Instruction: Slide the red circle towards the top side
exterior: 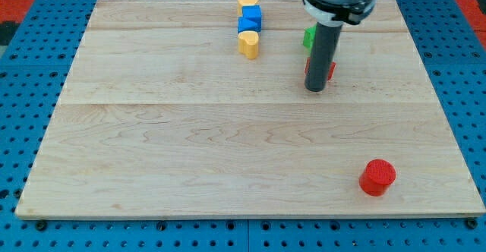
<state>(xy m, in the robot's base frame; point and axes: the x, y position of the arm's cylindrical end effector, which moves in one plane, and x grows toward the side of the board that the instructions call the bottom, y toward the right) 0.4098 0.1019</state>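
Observation:
The red circle [377,177] is a short red cylinder lying near the bottom right of the wooden board [190,146]. My tip [315,89] is in the upper right part of the board, far above the red circle and a little to its left. The rod stands straight down and partly hides a second red block [329,70] and a green block [309,36] just behind it. The tip is next to that second red block; contact cannot be told.
Near the view's top centre stand a yellow block [247,1], two blue blocks [250,18] and another yellow block [248,44] in a column. The board rests on a blue pegboard surface [23,130].

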